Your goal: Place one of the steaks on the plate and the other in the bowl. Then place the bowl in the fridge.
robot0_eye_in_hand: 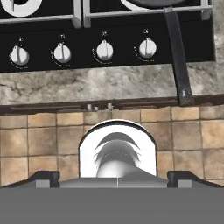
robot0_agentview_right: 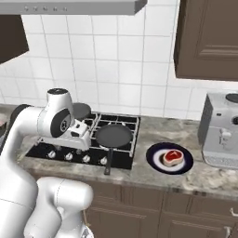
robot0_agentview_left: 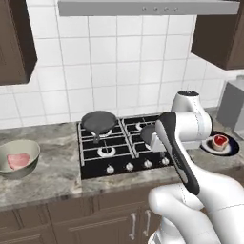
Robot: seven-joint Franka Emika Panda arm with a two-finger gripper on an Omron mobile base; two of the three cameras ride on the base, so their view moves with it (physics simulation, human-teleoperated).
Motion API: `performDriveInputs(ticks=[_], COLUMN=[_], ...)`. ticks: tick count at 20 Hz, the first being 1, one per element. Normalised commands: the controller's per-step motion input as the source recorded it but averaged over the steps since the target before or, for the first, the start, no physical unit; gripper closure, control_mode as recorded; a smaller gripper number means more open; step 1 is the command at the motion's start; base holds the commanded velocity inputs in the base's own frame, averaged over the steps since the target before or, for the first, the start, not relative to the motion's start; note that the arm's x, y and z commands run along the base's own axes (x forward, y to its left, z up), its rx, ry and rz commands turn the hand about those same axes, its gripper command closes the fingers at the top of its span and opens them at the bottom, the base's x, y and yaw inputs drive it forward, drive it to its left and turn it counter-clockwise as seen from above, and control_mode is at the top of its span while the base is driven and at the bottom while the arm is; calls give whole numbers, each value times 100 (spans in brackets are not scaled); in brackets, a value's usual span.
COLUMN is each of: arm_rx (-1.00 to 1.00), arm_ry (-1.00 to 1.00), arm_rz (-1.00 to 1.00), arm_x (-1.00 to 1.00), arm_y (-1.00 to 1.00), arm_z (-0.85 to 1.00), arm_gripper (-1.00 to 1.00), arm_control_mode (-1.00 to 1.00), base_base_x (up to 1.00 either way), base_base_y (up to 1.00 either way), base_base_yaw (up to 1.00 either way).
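One pink steak (robot0_agentview_left: 18, 160) lies inside the pale grey-green bowl (robot0_agentview_left: 34, 148) on the counter left of the stove. The other steak (robot0_agentview_left: 219, 141) (robot0_agentview_right: 172, 157) rests on the dark plate (robot0_agentview_left: 232, 149) (robot0_agentview_right: 155, 161) on the counter right of the stove. My gripper (robot0_agentview_right: 78, 135) (robot0_eye_in_hand: 114, 178) hangs over the stove's front edge, pointing down at the knobs. It is far from both steaks. Its dark fingertips (robot0_eye_in_hand: 43, 177) stand wide apart, open, with nothing between them. The fridge is out of view.
A black gas stove (robot0_agentview_left: 119, 159) carries two dark frying pans (robot0_agentview_left: 98, 121) (robot0_agentview_right: 114, 135). The nearer pan's handle (robot0_eye_in_hand: 177, 57) sticks out past the stove's front edge. A grey coffee machine (robot0_agentview_right: 221, 135) stands at the far right. Wall cabinets and a range hood hang overhead.
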Motion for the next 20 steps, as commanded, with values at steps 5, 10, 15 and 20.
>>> performDriveInputs(ticks=[5, 10, 15, 20], arm_rx=[0, 0, 0, 0], arm_ry=[0, 0, 0, 0], arm_rz=[0, 0, 0, 0], arm_x=[0, 0, 0, 0], arm_y=[0, 0, 0, 0], arm_z=[0, 0, 0, 0], arm_gripper=[-100, -100, -100, -100], arm_control_mode=[100, 100, 100, 100], base_base_x=[10, 0, 1, 26], base_base_y=[100, 100, 95, 62], base_base_yaw=[2, -10, -19, -26])
